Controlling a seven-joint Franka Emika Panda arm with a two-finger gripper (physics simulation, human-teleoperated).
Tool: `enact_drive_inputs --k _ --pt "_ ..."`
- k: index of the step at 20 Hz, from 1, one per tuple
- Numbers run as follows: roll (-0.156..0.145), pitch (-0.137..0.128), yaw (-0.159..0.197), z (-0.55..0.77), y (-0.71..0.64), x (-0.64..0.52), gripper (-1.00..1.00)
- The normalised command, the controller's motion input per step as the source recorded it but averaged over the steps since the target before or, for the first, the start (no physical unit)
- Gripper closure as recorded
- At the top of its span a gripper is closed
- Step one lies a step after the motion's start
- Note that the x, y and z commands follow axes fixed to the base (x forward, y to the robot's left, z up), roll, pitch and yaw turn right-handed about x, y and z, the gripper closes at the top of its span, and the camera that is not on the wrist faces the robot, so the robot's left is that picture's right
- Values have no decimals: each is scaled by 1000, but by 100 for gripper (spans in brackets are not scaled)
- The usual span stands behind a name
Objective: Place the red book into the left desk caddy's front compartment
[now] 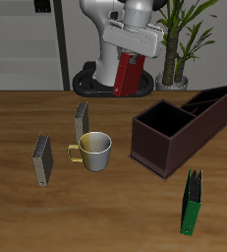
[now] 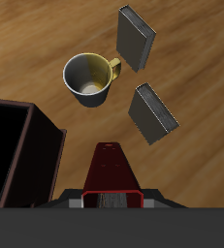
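Note:
My gripper [image 1: 131, 61] is shut on the red book [image 1: 128, 76], a thin dark-red hardcover that hangs from the fingers high above the table's back part. In the wrist view the red book [image 2: 109, 170] points out from between the fingers, with the table far below. The left desk caddy [image 1: 179, 126], a long dark maroon-brown box with a black interior and dividers, lies on the table below and to the side of the held book. One corner of the caddy [image 2: 26, 155] shows in the wrist view beside the book.
A white mug with a yellow handle [image 1: 94, 150] stands mid-table, also in the wrist view [image 2: 88, 79]. Two grey-olive books [image 1: 82, 121] [image 1: 42, 159] stand near the mug. A green book [image 1: 192, 205] stands near the front edge. A potted plant [image 1: 179, 44] stands behind.

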Motion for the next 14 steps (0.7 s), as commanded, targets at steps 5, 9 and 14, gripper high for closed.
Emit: enact_drive_inputs --k 5,9,14 --pt "-16 17 -27 -135 254 -167 100" --pt "24 27 -53 -80 237 -200 100" --pt "-17 -21 -26 9 146 -239 100"
